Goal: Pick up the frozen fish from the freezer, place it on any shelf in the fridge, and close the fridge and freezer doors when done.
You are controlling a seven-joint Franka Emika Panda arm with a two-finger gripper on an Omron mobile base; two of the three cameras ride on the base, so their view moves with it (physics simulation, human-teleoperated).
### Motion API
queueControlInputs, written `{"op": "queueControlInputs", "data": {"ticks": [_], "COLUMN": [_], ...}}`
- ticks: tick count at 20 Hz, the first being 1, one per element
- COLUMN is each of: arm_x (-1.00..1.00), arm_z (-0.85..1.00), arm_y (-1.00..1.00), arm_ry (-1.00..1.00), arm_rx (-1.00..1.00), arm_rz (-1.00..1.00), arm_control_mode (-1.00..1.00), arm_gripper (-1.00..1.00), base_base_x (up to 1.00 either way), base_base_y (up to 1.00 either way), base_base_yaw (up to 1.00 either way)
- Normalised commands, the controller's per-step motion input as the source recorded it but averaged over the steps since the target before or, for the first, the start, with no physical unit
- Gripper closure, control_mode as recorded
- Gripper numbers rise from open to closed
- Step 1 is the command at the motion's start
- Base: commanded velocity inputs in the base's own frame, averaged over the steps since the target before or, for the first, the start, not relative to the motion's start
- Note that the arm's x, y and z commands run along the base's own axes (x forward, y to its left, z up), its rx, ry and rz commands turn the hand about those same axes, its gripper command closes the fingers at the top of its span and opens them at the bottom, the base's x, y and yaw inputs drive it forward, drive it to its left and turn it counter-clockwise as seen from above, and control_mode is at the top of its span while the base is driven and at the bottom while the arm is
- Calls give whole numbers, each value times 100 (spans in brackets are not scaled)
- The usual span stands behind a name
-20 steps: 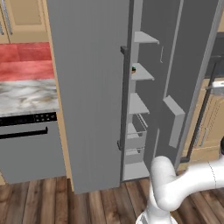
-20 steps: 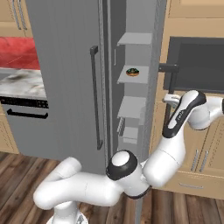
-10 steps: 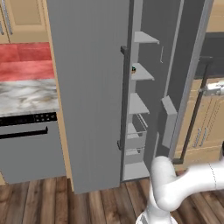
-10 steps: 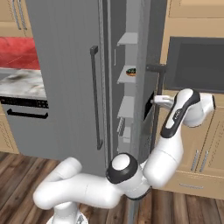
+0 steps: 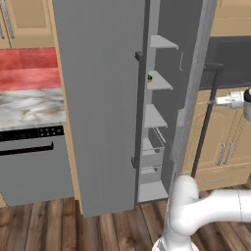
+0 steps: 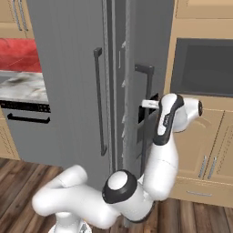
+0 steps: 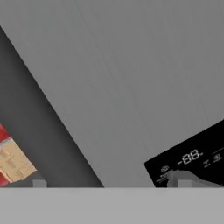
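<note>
A white robot arm's two-finger gripper (image 6: 146,103) points at the outer face of the narrow grey freezer door (image 6: 152,50) in a simulated kitchen. It sits just beside the door's vertical bar handle (image 6: 146,136) and level with the dark dispenser recess (image 7: 192,157). The gripper's fingers stand wide apart with nothing between them. The hand view looks straight onto the flat grey panel, with the dispenser's display low and to one side.

The step in hand appears to be closing the freezer. The door stands tall and upright directly ahead of the gripper and hangs partly ajar. Its free edge still stands well out from the compartment, so the coming push runs straight through the panel toward the unit.

Through the remaining gap, the left base view shows the freezer's short pale shelves (image 5: 158,82). A tiny dark item (image 5: 149,77) sits around the middle of one shelf. The clear drawers (image 5: 153,146) sit below, their contents too small to tell.

The wide grey fridge door (image 5: 98,98) beside it looks shut, hiding the fridge shelves. Where the frozen fish lies cannot be told from these views. With the gripper empty and the fridge closed, it is judged to be already behind that wide door.
</note>
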Motion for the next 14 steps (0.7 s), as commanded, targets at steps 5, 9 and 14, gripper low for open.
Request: {"op": "queueControlInputs", "data": {"ticks": [5, 9, 14], "arm_x": [45, 56, 54], "arm_z": [0, 0, 2], "arm_y": [91, 95, 67], "arm_ry": [-9, -6, -5], "arm_rx": [8, 8, 2], "arm_rz": [-20, -19, -15], "arm_control_mode": [-100, -100, -100], "arm_gripper": [-100, -100, -100], "base_base_x": [0, 0, 0], "base_base_y": [0, 0, 0], "base_base_yaw": [0, 0, 0]}}
